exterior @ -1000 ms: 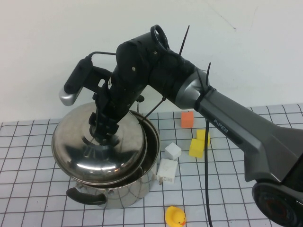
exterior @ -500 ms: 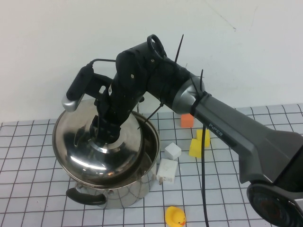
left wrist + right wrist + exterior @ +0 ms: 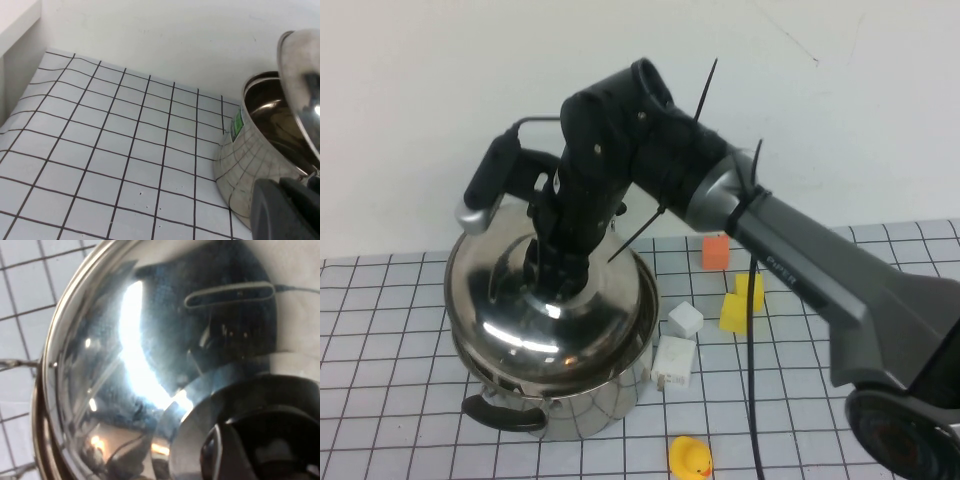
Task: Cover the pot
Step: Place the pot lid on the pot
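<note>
The large shiny steel pot (image 3: pixel 595 405) stands on the checked cloth, with one black loop handle (image 3: pixel 500 415) facing front. My right gripper (image 3: pixel 556 272) is shut on the black knob (image 3: pixel 270 440) of the domed steel lid (image 3: pixel 545 315) and holds it over the pot's mouth. The lid is slightly tilted. In the left wrist view the pot (image 3: pixel 245 165) still shows its inside under the raised lid (image 3: pixel 300 75) edge. My left gripper (image 3: pixel 287 212) is shut and empty, high beside the pot's left side, out of the high view.
To the right of the pot lie two white blocks (image 3: pixel 672 362), two yellow blocks (image 3: pixel 740 305), an orange block (image 3: pixel 716 252) and a yellow duck (image 3: pixel 689 458). A white wall stands behind. Bare checked cloth (image 3: pixel 100 150) lies left of the pot.
My right gripper has carried the lid slightly to the right, from hanging off the pot's left side to nearly centred over its mouth.
</note>
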You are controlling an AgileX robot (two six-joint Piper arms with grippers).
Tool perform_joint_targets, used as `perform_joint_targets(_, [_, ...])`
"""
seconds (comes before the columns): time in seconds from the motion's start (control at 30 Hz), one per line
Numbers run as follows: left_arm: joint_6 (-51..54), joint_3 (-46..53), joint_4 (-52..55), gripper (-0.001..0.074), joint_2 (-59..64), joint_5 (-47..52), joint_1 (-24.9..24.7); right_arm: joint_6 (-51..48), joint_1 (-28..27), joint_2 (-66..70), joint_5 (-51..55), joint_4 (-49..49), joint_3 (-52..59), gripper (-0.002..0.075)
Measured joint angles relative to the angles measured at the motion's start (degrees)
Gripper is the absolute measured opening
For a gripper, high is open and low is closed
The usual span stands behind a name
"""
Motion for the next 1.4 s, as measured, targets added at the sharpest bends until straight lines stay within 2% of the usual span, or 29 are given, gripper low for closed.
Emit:
perform_joint_targets(0.47, [0.00, 0.00, 0.00, -0.0003, 0.00, 0.00, 0.00, 0.00, -0.11, -3.52, 0.00, -2.15, -0.48, 0.0340])
perform_joint_targets(1.4, [-0.22, 0.00, 0.00, -0.0003, 0.00, 0.00, 0.00, -3.05, 0.66, 0.24, -0.34, 2.50, -0.21, 0.0339])
